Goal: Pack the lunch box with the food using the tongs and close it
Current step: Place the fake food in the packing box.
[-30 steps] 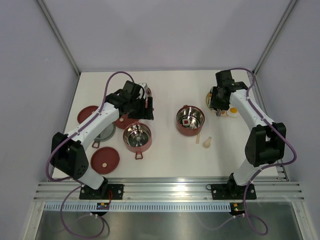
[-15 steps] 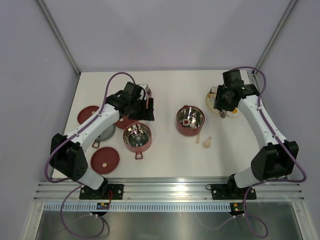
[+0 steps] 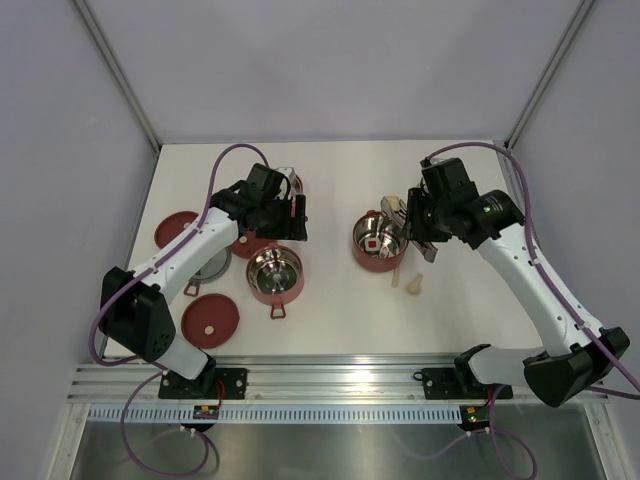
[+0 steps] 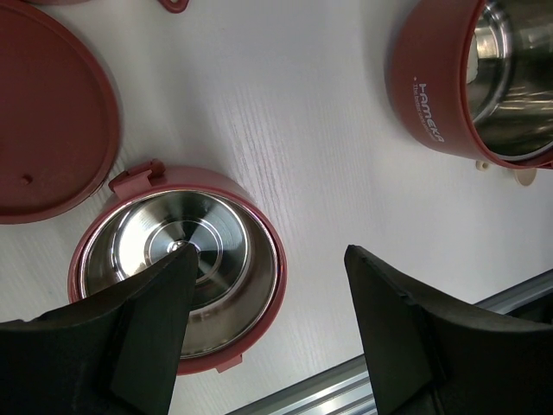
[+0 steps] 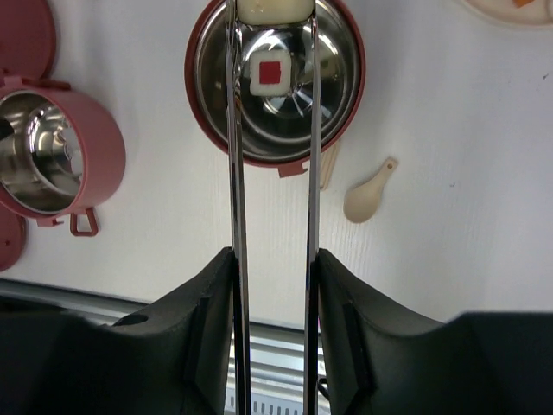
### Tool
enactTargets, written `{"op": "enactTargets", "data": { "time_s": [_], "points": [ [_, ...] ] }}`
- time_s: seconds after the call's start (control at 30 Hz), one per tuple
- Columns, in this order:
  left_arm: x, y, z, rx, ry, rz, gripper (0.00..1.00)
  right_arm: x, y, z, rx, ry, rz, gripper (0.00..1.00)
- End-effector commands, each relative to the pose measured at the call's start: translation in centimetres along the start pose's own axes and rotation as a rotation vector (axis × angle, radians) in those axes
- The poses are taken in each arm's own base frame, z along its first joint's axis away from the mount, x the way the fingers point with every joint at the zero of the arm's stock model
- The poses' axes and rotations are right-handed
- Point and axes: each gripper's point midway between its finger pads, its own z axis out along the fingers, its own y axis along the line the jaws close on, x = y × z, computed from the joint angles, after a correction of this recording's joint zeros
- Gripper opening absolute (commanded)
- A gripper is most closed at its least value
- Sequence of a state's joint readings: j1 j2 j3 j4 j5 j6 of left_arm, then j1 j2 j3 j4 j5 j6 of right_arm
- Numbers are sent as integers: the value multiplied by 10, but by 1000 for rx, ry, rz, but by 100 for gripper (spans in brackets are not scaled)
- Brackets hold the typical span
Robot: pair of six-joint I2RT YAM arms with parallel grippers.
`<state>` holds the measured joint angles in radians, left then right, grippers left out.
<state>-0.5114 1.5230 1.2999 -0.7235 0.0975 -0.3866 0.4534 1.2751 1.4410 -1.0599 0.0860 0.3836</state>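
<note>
White table [image 3: 330, 320]; both arms are over it. Left arm reaches over the left cluster of lunch box parts: an empty bowl [image 3: 275, 273], three dark-red lids [image 3: 210, 320] and a grey lid [image 3: 212, 265] beside them, and another bowl partly hidden under the wrist. Left gripper [image 4: 263, 333] hovers above the empty bowl with fingers spread wide, holding nothing.

Right arm reaches to centre. Right gripper [image 5: 272, 294] is pressed onto the two arms of the tongs [image 5: 271, 147], squeezing them partway together. The tong tips pinch a pale, cream-coloured food piece [image 5: 273, 9] at the far rim of the centre bowl [image 5: 341, 104]. That bowl already holds a white piece with a red square [image 5: 270, 73]. A small beige spoon [image 5: 367, 194] lies on the table just beside this bowl. Corner of the cream plate [image 5: 510, 7] shows at upper right in the wrist view.

Judgement: transfer step, piece is about to be dropped; packing is early and no bowl is stacked or lidded.

Risks:
- Piece sits over the rim, not the bowl centre. Releasing here may bounce it off the edge onto the table.
- Grip is only at the tong tips; a slack squeeze mid-move would let the piece slip out early.
- Lowered tongs could knock the rim and shove the bowl toward the spoon.
</note>
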Motion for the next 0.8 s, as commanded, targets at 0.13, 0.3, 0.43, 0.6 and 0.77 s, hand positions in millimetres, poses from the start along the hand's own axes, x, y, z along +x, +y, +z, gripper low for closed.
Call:
{"op": "enactTargets", "data": {
  "time_s": [0.13, 0.3, 0.43, 0.6, 0.77],
  "points": [
    [-20, -7, -15, 14, -87, 3, 73, 30, 14, 9, -18, 79, -13, 33],
    [-18, -8, -11, 20, -76, -6, 73, 43, 13, 23, 14, 127, -47, 34],
    [-18, -10, -8, 28, -67, -10, 73, 47, 13, 32, 21, 141, -48, 37],
    [-20, -10, -7, 26, -70, -3, 74, 49, 10, 36, 34, 147, -51, 56],
    [-19, -9, -5, 24, -64, -2, 73, 44, 11, 33, 34, 130, -48, 65]
  ]
}}
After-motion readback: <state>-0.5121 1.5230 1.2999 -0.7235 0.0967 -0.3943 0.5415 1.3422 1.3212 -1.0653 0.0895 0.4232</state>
